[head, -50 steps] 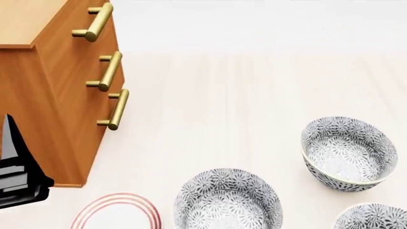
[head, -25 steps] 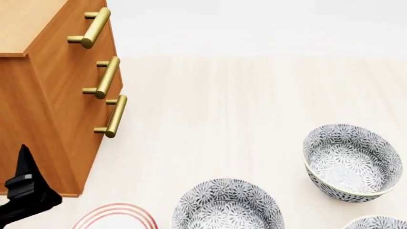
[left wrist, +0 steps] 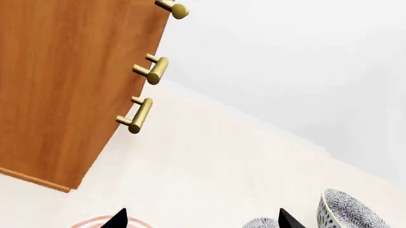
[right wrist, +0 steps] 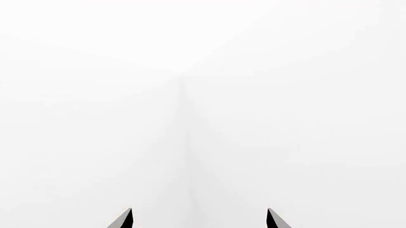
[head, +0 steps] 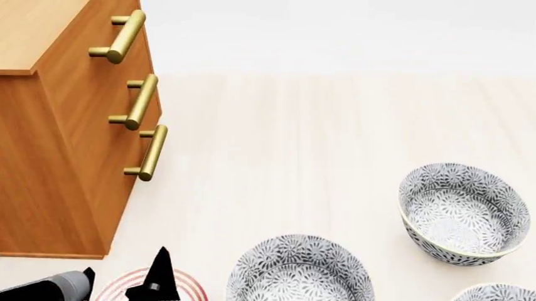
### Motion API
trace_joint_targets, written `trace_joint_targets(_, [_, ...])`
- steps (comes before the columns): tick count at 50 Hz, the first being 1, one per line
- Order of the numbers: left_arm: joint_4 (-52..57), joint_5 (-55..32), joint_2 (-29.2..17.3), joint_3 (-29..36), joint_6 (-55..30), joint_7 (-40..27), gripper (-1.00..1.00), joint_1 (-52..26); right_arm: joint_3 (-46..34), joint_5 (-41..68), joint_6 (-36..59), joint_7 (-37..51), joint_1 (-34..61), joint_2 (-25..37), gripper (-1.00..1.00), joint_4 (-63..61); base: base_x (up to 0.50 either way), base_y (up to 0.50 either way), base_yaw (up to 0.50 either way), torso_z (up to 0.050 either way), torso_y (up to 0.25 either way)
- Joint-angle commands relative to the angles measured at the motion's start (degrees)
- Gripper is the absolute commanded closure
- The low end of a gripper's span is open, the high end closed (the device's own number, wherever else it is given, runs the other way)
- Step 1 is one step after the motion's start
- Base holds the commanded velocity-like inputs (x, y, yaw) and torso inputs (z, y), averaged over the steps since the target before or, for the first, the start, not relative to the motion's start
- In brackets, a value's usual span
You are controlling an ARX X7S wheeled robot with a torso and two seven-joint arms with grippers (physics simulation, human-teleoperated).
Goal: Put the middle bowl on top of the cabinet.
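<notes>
Three alike patterned bowls stand on the pale table in the head view. Counted left to right, the middle bowl [head: 465, 213] stands farthest back, between a near bowl [head: 302, 269] and a cut-off bowl [head: 496, 293]. The orange-brown cabinet [head: 59, 144] rises at the left, its lighter top partly in frame. My left gripper [head: 125, 281] is open and empty, low over a red-ringed plate, left of the near bowl. In the left wrist view the left gripper [left wrist: 203, 219] faces the cabinet [left wrist: 70, 90], with a bowl [left wrist: 349, 213] off to one side. My right gripper [right wrist: 199, 218] is open, facing blank white.
A white plate with red rings [head: 191, 283] lies at the front edge, between the cabinet's base and the near bowl. Three brass handles [head: 140, 100] stick out of the cabinet's front. The table's far edge runs across the back.
My left gripper has swung from the lower left corner rightward to over the ringed plate. The head view made a slight shift earlier. The bowls have not moved.
</notes>
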Motion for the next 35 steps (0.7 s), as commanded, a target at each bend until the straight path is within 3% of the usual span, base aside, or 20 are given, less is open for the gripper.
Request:
trace_joint_targets(1, [0.5, -5.2, 1.1, 9.7, -0.6, -6.5, -1.00, -1.8, -3.0, -2.1, 1.8, 1.7, 1.7, 1.3, -1.00, -0.1, 0.00, 0.00, 0.00, 0.000, 0.000])
trace_joint_targets(10, [-4.1, -14.6, 0.8, 11.8, 3.9, -14.8, -1.00, -6.0, -2.0, -0.3, 0.6, 1.5, -1.1, 2.4, -1.00, -0.6, 0.00, 0.00, 0.00, 0.000, 0.000])
trace_joint_targets(18, [-10.5, -21.4, 0.7, 13.2, 9.2, -13.7, -1.00, -7.0, -0.9, 1.2, -0.7, 1.0, -2.4, 2.7, -1.00, -0.5, 0.00, 0.00, 0.00, 0.000, 0.000])
trace_joint_targets(35, [-16.9, -19.8, -1.1, 16.6, 15.6, -10.2, -1.00, -7.5, -0.4, 1.6, -1.2, 0.7, -2.0, 2.9, -1.00, 0.2, 0.00, 0.00, 0.00, 0.000, 0.000])
